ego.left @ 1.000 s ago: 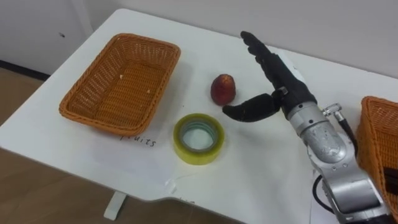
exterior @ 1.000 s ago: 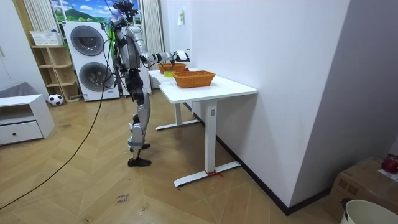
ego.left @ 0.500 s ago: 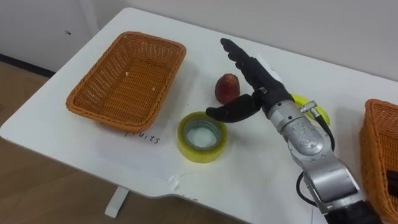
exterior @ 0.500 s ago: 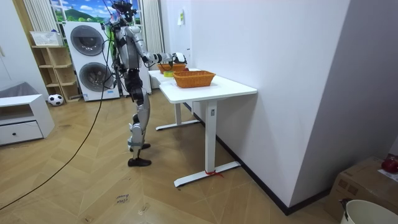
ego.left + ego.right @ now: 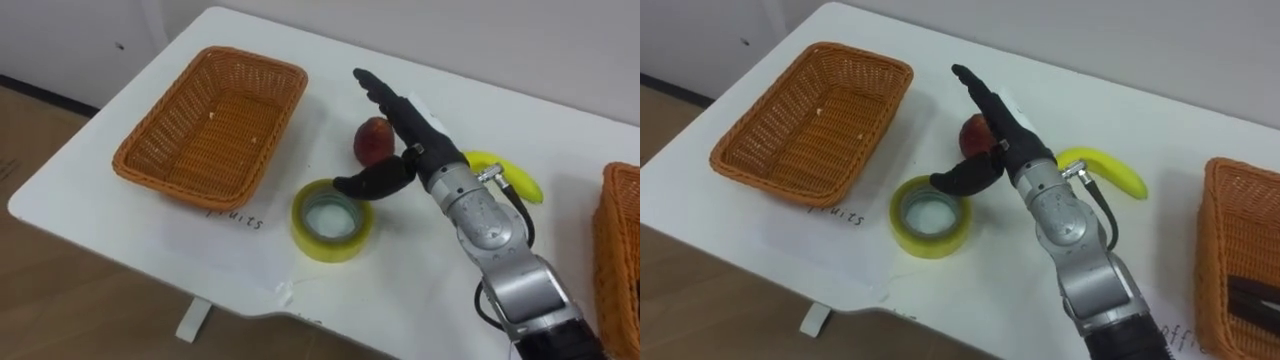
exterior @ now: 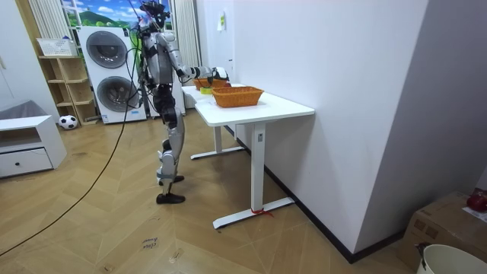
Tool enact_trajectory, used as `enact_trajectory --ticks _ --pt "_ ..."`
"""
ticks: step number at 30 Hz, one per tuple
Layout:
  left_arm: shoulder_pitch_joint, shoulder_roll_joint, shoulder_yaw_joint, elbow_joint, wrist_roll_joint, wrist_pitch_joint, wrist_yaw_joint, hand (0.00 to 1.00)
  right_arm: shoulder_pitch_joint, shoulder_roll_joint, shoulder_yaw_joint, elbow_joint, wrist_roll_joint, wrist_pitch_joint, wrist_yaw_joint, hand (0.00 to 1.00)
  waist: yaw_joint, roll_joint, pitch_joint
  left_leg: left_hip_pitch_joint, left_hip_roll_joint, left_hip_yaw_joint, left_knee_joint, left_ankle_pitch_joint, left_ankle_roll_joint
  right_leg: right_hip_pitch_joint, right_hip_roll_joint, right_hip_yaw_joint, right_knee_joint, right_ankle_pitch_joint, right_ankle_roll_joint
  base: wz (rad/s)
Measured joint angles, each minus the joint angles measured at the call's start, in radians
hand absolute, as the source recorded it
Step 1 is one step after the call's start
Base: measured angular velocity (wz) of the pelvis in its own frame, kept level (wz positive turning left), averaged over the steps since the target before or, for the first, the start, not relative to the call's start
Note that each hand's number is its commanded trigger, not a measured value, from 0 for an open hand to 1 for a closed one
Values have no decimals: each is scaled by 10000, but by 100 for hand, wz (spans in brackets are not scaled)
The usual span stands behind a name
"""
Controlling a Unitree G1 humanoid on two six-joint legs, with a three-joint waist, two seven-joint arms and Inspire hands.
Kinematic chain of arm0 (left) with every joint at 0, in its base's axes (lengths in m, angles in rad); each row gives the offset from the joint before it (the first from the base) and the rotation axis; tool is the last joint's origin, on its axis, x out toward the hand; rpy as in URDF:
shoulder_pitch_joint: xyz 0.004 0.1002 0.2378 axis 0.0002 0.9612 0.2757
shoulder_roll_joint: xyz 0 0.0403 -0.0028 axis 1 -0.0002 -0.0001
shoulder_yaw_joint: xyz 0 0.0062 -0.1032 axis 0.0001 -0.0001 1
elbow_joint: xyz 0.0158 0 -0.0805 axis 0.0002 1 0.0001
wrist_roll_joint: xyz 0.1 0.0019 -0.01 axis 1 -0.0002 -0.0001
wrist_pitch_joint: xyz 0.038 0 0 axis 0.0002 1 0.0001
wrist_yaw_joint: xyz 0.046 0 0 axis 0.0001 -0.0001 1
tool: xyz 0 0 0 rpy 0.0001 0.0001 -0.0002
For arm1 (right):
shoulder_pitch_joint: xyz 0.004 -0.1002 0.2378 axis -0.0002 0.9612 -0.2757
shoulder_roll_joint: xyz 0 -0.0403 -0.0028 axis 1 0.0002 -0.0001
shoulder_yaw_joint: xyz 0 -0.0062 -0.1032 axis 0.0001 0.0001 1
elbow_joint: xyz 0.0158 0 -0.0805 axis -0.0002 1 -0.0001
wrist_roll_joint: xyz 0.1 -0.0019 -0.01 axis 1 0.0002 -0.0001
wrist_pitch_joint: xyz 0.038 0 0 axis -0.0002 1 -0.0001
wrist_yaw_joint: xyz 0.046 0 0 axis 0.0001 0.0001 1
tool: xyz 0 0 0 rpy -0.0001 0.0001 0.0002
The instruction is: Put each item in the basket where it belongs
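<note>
- A yellow tape roll (image 5: 331,240) lies flat near the front edge of the white table (image 5: 400,295), in no basket yet.
- Just beyond it, the right hand (image 5: 415,135) hovers spread wide. Its fingers are straight, its thumb reaches over the roll's far rim, and it holds nothing.
- A red fruit (image 5: 372,140) sits just beside the fingers, on their left, towards the middle of the table.
- A banana (image 5: 515,178) lies to the right of the wrist, also unsorted.
- The left basket (image 5: 215,125) at the table's left end is empty, so I judge the sorting barely begun: both fruits and the roll remain.
- The right eye view takes in more of the right basket (image 5: 1240,220) at the right edge, with a dark thing (image 5: 1252,297) inside that I cannot identify.
- The room view adds the robot standing at the table's far end, with washing machines (image 6: 106,49) behind it.
</note>
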Motion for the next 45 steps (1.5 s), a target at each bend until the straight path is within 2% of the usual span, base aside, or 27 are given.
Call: enact_trajectory --ticks 11,23,40,45 --pt "28 -1 -45 -2 2 7 13 0 0 -20 718 20 -556 113 35 0 180 -23 -9 83 -3 -74 -84 0 0 56 0 -2 1 0 0 1" --pt "-198 4 -139 -97 8 9 9 0 -1 0 752 235 -1950 160 102 0 190 -10 -16 12 -14 -92 -41 0 0 2 4 138 10 0 0 -1" --pt "-179 60 -140 -187 3 3 -42 0 52 -76 936 258 -2039 197 637 0 169 -34 -44 -16 -12 -77 13 1 1 -17 5 176 9 0 0 0" --pt "-173 61 -139 -179 -3 3 -50 0 53 -77 936 285 -2039 198 686 0 171 -45 -50 -14 -13 -77 12 1 1 -18 8 307 9 0 0 0"
